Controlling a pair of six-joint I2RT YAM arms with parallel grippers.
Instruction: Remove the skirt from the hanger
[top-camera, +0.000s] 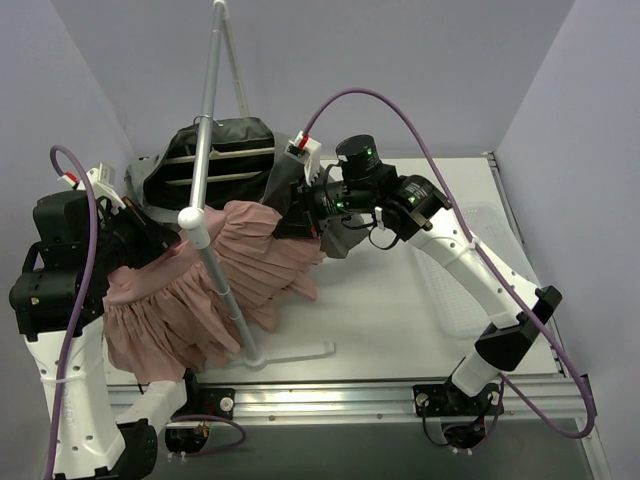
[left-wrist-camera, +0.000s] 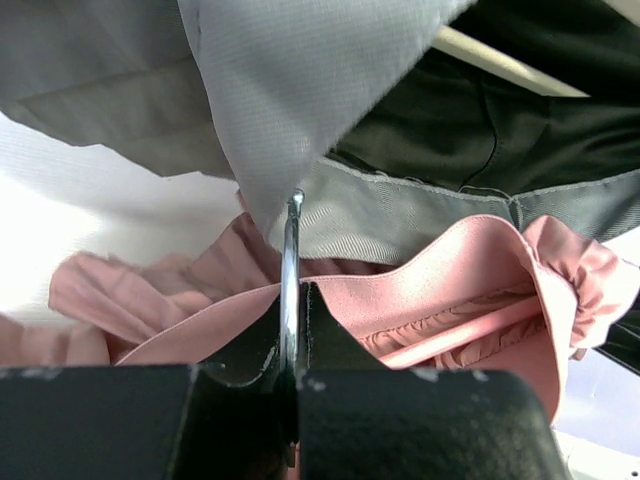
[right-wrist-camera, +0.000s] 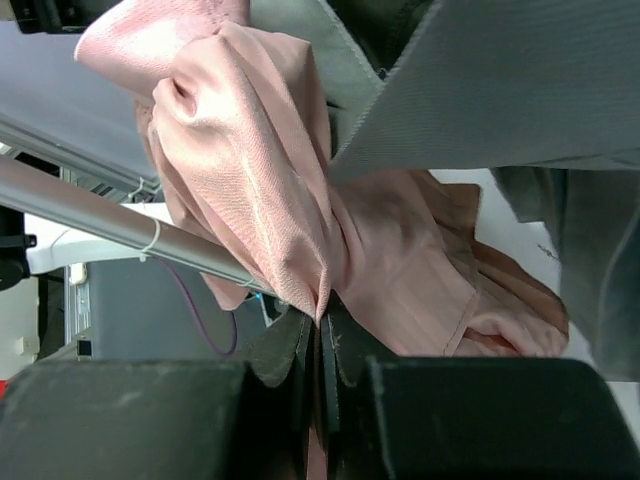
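Left hand pinches a thin metal strip at the waistband of the pink skirt, while my right hand pinches its bunched fabric.

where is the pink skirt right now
Top view, left of centre: the pink skirt is crossed by the white rack pole, below the dark garment, pinched by the right hand.

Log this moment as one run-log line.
left claw: shut on thin metal strip at skirt waistband | right claw: shut on skirt fabric | skirt: bunched beside rack pole | removal: unconfirmed
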